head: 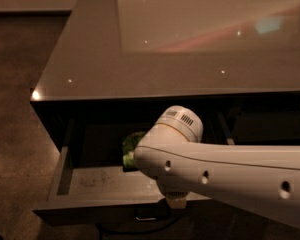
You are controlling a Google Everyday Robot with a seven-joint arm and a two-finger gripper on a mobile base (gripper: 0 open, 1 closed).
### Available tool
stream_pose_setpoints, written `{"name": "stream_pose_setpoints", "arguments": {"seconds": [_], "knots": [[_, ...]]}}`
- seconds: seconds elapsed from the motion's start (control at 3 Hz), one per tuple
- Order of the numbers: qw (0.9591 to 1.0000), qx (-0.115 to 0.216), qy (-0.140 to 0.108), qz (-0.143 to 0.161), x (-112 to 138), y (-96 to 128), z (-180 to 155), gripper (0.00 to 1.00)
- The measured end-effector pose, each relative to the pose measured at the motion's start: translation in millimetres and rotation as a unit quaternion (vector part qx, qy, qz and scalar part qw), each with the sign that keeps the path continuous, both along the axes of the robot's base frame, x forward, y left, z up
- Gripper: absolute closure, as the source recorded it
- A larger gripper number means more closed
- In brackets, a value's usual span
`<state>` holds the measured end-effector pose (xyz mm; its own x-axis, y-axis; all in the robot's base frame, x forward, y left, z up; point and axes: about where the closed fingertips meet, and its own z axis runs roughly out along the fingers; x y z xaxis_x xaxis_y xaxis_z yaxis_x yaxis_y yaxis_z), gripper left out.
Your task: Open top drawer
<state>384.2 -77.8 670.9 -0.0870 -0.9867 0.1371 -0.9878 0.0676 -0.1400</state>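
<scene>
The top drawer (pixel 97 180) stands pulled out from under the counter, with its pale scuffed floor and grey side walls showing. Its dark front (pixel 85 215) runs along the bottom of the view, with the small handle (pixel 148 215) at its centre. My white arm reaches in from the right across the drawer. My gripper (pixel 174 202) hangs below the arm's wrist, right at the handle and mostly hidden by the arm. The lower drawer fronts are out of view.
A green bag-like object (pixel 132 148) lies inside the drawer at the back, half behind my arm. The glossy grey countertop (pixel 165 49) spans the upper view. Speckled brown floor (pixel 15 134) lies to the left. A dark cable (pixel 125 231) runs below the drawer front.
</scene>
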Motion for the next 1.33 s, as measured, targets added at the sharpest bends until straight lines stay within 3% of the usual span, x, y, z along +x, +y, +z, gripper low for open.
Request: {"name": "stream_pose_setpoints", "arguments": {"seconds": [0.33, 0.67, 1.33], "knots": [[1.0, -0.003, -0.006, 0.001, -6.3, 3.7, 10.4, 1.0], [1.0, -0.003, -0.006, 0.001, -6.4, 3.7, 12.3, 0.81], [0.9994, 0.002, -0.034, 0.007, -8.2, 11.3, 39.5, 0.36]]}}
